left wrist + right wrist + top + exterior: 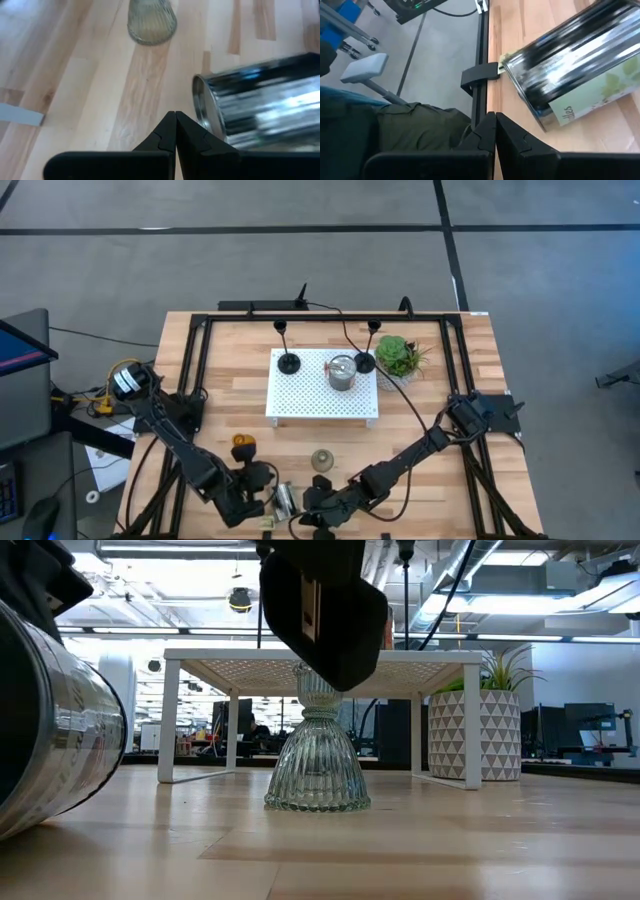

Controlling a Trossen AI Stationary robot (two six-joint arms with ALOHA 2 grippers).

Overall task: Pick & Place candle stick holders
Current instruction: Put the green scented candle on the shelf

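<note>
A shiny silver cup lies on its side near the table's front edge, between my two grippers. My left gripper is shut just left of it; the cup's open rim shows beside its fingertips. My right gripper is shut just right of the cup, a little apart from it. A grey-green ribbed glass holder and an amber holder stand on the table in front of the tray. Two black stemmed holders and a second silver cup stand on the white tray. My left gripper's shut fingers lie close beside the lying silver cup's rim, well above the table. I cannot tell whether they touch it.
A potted plant stands right of the tray. The table's front edge runs close to both grippers, with a black clamp on it. In the low view the glass holder stands under a dark arm body.
</note>
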